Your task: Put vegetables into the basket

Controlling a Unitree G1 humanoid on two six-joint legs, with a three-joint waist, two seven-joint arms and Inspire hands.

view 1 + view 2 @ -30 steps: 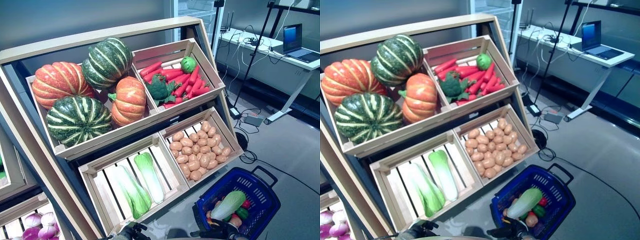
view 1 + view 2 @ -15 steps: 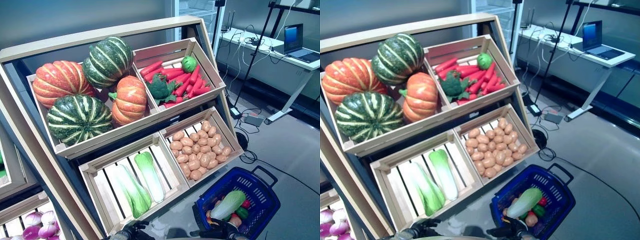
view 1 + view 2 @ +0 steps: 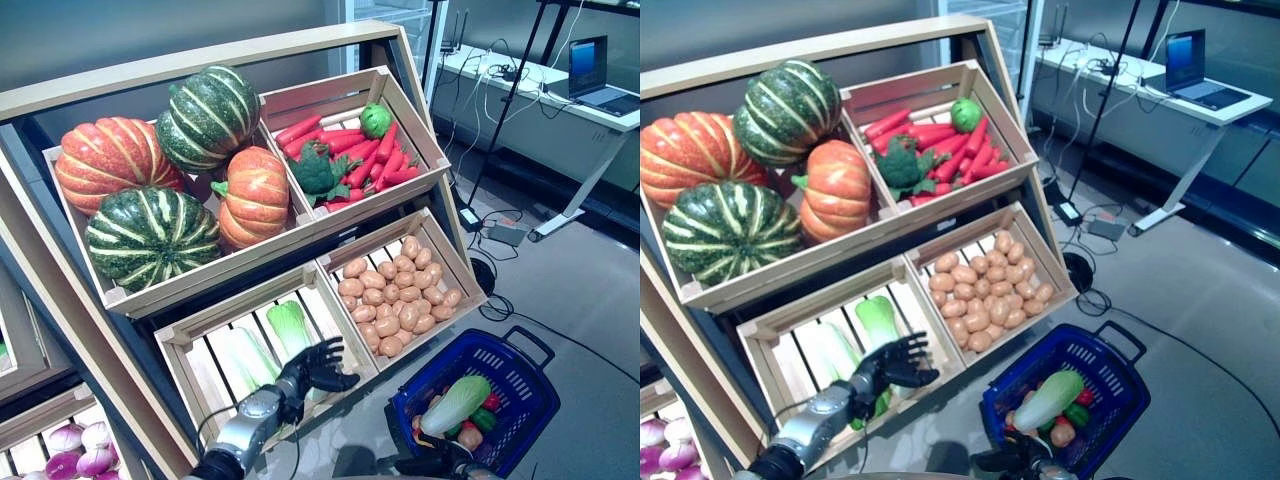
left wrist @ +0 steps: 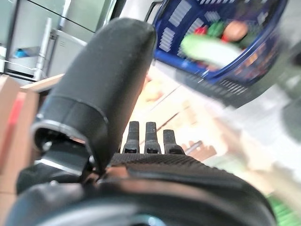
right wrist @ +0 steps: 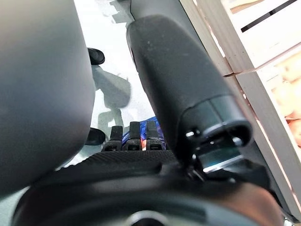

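While fingers spread, left hand (image 3: 312,366) hovers over cabbages (image 3: 290,332).

Crates (image 3: 300,225), centre of frame: pale unpainted wood, matt, slatted floors. Shelf frame (image 3: 60,290): same light wood over dark backing. Basket (image 3: 520,385), lower right: blue plastic mesh, slight sheen, black handle. Pumpkins (image 3: 150,235), upper left: smooth, glossy ribbed skin (looks moulded, plastic-like). Potatoes (image 3: 395,300): slightly glossy tan. Cabbages (image 3: 290,325): smooth, faint sheen. Left hand (image 3: 312,366), lower centre: dark matt plastic, forearm brushed silver metal. Floor (image 3: 590,290): grey, smooth, reflective.
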